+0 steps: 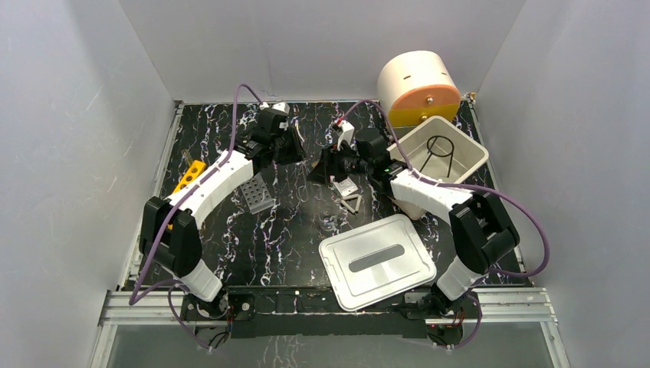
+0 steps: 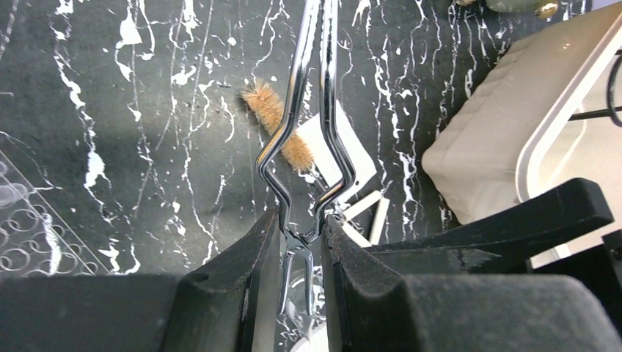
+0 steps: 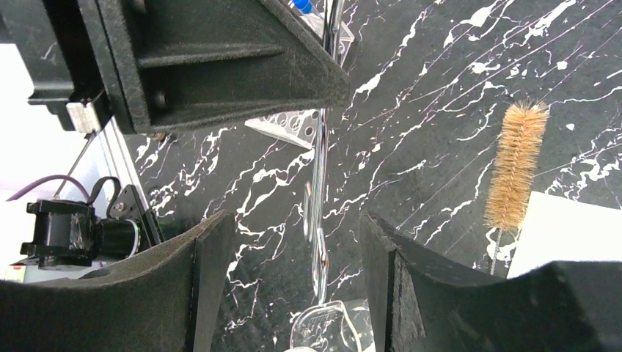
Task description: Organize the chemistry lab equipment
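Already black wire loop (image 1: 440,149) inside white bin (image 1: 418,138)

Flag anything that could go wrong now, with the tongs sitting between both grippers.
1. The left gripper pinches the metal tongs only at a kinked section, so the long shaft could swivel or slip.
2. The right gripper has its jaws open on either side of the tongs without touching them; a sideways move by either arm may knock them.
3. The bristle brush lies right under the tongs; lowering them could sweep it aside.
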### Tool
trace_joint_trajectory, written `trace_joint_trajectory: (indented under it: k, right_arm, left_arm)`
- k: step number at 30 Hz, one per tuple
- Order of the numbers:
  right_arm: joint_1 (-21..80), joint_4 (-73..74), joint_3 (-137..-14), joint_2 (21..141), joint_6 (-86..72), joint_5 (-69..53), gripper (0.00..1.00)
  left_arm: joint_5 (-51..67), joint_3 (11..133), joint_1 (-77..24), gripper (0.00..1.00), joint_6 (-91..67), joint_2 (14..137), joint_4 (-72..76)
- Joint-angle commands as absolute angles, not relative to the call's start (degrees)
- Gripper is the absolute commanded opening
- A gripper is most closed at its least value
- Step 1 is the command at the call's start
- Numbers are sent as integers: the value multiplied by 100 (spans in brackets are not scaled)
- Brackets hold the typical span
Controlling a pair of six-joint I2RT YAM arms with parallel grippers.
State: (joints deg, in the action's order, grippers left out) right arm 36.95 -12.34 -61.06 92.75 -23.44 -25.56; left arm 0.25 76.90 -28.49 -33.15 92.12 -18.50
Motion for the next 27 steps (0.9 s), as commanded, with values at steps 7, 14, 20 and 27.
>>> trace_joint_trajectory:
  k: [7, 14, 20, 27]
  right_arm:
    - [3740, -2090, -6413, 9611, -2594, -2369, 64]
    - [3736, -2092, -6590, 9806, -2606, -2478, 45]
    - [3737, -2037, -6669, 9825, -2654, -2470, 16]
    - [3735, -2021, -6811, 9657, -2681, -2503, 0]
  left_arm:
    - [708, 8021, -2811, 12, -4031, 8852, -1996]
    - [735, 8043, -2804, 12, -4093, 8807, -2021]
    - [749, 8127, -2788, 13, -4141, 8794, -2043]
    - [803, 8341, -2728, 37, -4150, 8789, -2153]
